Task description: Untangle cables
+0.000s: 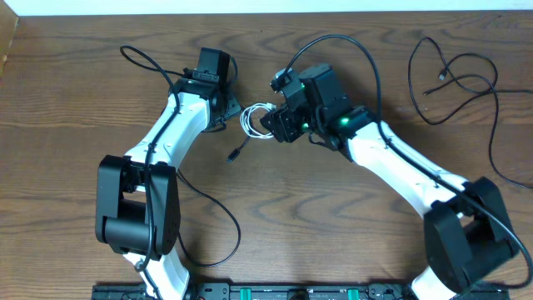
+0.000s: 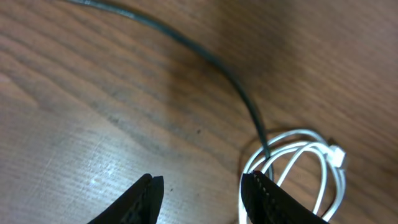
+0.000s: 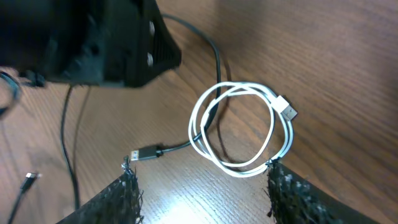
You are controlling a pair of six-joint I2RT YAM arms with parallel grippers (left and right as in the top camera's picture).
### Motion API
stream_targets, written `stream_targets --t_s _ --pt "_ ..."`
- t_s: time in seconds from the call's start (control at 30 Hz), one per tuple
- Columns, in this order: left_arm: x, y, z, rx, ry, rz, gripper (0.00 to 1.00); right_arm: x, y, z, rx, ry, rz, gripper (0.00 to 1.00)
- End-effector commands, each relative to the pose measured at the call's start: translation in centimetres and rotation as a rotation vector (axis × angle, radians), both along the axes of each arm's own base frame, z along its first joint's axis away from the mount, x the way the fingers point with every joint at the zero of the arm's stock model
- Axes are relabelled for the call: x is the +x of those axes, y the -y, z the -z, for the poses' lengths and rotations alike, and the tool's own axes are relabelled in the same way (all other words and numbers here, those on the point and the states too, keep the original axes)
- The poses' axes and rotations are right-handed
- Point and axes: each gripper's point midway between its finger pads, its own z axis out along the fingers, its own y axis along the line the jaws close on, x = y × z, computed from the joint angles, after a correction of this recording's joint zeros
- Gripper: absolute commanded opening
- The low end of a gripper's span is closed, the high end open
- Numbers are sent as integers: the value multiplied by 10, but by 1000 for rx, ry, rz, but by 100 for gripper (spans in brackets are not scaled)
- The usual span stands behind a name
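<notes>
White cable [image 3: 286, 111] coiled flat, black cable [image 3: 149, 152] threaded through

Left gripper [image 2: 202, 183] and right gripper [image 3: 202, 173] gape (both tilted downward)

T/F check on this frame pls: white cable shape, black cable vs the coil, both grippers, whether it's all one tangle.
1. The white cable lies coiled in a loop. True.
2. A black cable crosses that coil. True.
3. The right gripper is shut on the white cable. False: it is open, and the coil lies loose on the table.
4. The left gripper is open. True.
5. All the cables sit in one tangle. False: another black cable lies apart, on the right side.
</notes>
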Motion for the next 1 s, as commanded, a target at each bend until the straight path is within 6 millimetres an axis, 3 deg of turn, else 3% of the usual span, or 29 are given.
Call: stream_targets --t_s 0.0,0.27,0.47,0.67,0.97 --pt "3 -3 7 -6 -1 -54 48 0 -1 24 -28 -33 3 70" --pt "16 -1 30 -33 4 -112 48 5 -4 49 -42 -55 3 76" --pt "30 1 37 -44 46 -113 48 9 -6 64 -45 -60 3 80" --pt "24 3 46 -39 14 -114 48 11 -8 71 -46 -61 3 82" --pt "16 4 79 -24 -45 -115 48 11 -10 70 -42 -56 -1 82"
